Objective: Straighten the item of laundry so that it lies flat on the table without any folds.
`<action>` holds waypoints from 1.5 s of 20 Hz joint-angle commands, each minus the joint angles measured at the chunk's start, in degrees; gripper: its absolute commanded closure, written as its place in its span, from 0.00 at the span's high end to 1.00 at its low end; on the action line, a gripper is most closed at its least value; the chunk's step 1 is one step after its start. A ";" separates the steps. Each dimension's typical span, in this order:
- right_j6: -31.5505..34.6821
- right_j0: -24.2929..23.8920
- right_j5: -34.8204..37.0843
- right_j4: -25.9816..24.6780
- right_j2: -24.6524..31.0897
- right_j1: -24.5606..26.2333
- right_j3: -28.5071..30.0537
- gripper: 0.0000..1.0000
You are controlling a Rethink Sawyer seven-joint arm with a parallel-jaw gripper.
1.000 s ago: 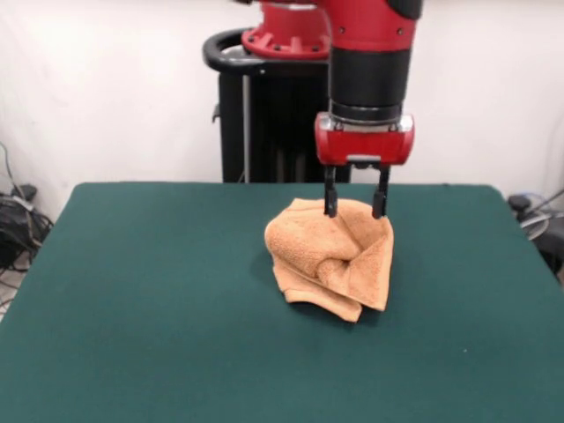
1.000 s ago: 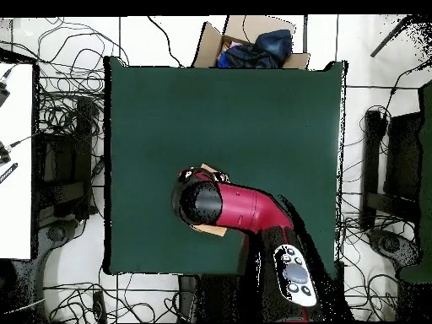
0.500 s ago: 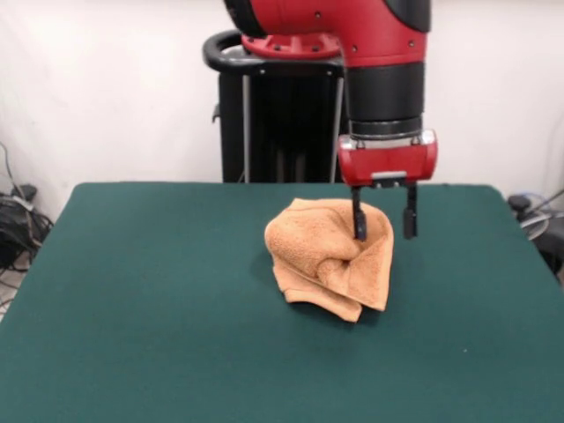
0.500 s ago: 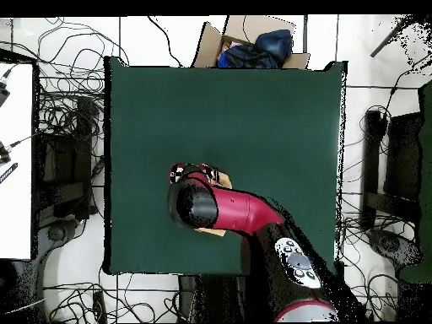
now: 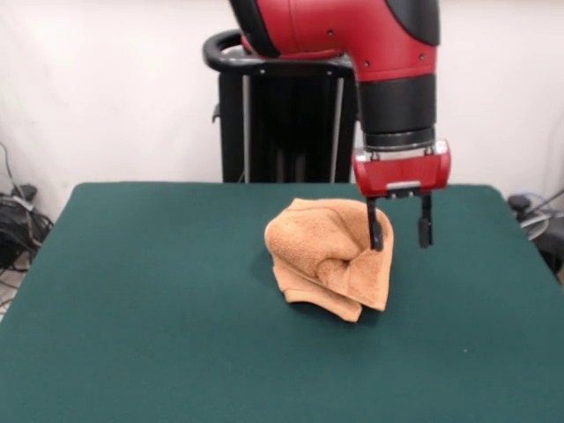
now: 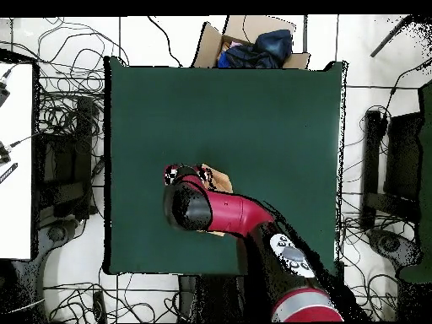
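At gripper: crumpled towel's edge

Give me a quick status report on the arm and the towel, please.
Gripper open, empty, at the towel's edge. Towel crumpled in a heap on the table. Nothing in the way.

Your towel reads as looped terry cloth, orange-tan, rough and fully matt. The table top looks like dark green felt, flat matt with a fine nap. The arm shell is glossy red plastic or painted casing with highlights, the wrist section satin black. The gripper fingers look like matt black metal or plastic; you can't tell which. The cardboard box is plain matt brown.
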 commanded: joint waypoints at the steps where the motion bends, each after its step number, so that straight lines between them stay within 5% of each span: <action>1: 11.69 2.44 -1.29 0.53 1.21 3.18 1.02 1.00; 10: 9.75 9.52 2.84 2.26 -7.36 5.19 -4.55 1.00; 18: 10.45 14.45 -2.92 2.19 -13.87 5.53 -6.51 1.00; 24: 9.02 20.63 -0.25 2.85 -23.31 6.59 -9.92 1.00; 30: 11.55 22.61 1.53 4.62 -23.87 6.48 -9.84 1.00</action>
